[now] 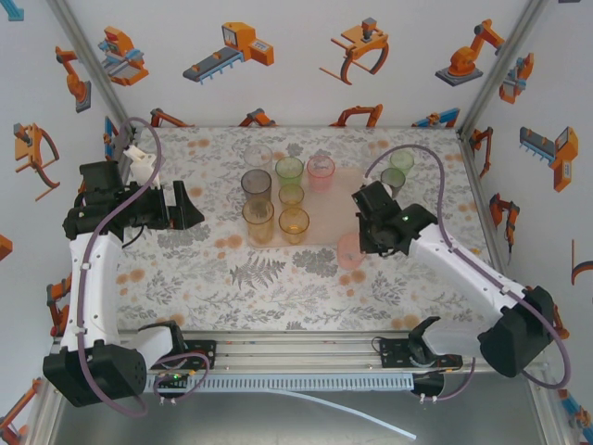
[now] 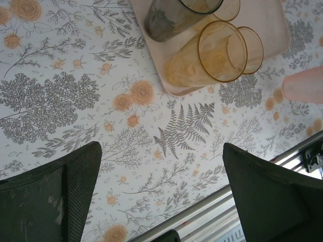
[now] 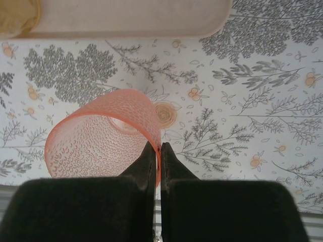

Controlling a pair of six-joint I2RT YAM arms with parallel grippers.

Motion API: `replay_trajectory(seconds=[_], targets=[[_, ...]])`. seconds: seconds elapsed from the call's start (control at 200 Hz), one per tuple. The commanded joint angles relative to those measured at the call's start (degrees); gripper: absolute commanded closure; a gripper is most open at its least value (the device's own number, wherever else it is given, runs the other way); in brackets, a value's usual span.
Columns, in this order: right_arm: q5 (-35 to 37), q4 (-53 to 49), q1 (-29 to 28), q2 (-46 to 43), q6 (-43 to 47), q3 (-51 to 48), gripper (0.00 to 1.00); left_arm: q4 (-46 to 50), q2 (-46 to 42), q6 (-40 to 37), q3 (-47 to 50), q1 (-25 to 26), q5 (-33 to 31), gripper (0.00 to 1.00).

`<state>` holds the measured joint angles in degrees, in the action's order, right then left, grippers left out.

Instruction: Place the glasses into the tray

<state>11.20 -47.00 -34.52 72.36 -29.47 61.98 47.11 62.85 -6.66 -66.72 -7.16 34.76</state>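
Right pincer [image 3: 157, 151] clenched on rim of pink tumbler [image 3: 101, 136], tray [image 3: 131, 20] just beyond, left pincer [image 2: 161, 151] spread wide above floral cloth [image 2: 75, 101]

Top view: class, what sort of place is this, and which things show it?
Probably a robot test booth, not a kitchen: walls printed with cartoon robot arms, metal frame posts, and a left arm and right arm bolted to a rail.

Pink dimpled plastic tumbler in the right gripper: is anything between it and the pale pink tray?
Nothing visible. Only bare floral tablecloth separates the pink dimpled plastic tumbler, pinched at its rim by the right gripper, from the pale pink rectangular tray.
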Motion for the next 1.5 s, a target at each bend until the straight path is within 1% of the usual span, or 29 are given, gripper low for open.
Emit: replay_trajectory(seconds=[0.0, 0.245, 0.491, 0.636, 0.861, 1.037, 1.232, 1.497], targets=[[-1.37, 2.98, 2.99, 3.79, 3.19, 5.82, 0.99, -0.44, -0.44, 0.95, -0.54, -0.02, 2.5, 0.03], [-3.71, 5.5, 7.39, 17.18, 7.09, 16.85, 0.99, -0.44, -0.78, 1.39, -0.68, 0.13, 2.78, 0.03], [-5.46, 6.45, 8.06, 28.31, 9.92, 27.71, 0.99, -0.38, -0.61, 1.49, -0.61, 0.24, 2.86, 0.03], [-6.1, 6.23, 8.07, 33.58, 10.55, 32.39, 0.99, -0.44, -0.71, 1.38, -0.59, 0.21, 2.56, 0.03], [-6.39, 4.68, 8.02, 38.53, 11.99, 36.93, 0.98, -0.42, -0.98, 1.21, -0.22, 0.13, 2.25, 0.03], [-6.62, 4.73, 8.03, 39.94, 12.24, 38.13, 0.98, -0.44, -1.03, 1.12, -0.1, 0.12, 2.27, 0.03], [-8.54, 5.13, 8.07, 41.28, 11.64, 38.4, 0.98, -0.44, -1.02, 1.12, 0.01, 0.13, 2.41, 0.03], [-8.64, 5.6, 8.02, 42.64, 11.62, 39.23, 0.98, -0.54, -1.06, 1.13, 0.1, 0.13, 2.23, 0.03]])
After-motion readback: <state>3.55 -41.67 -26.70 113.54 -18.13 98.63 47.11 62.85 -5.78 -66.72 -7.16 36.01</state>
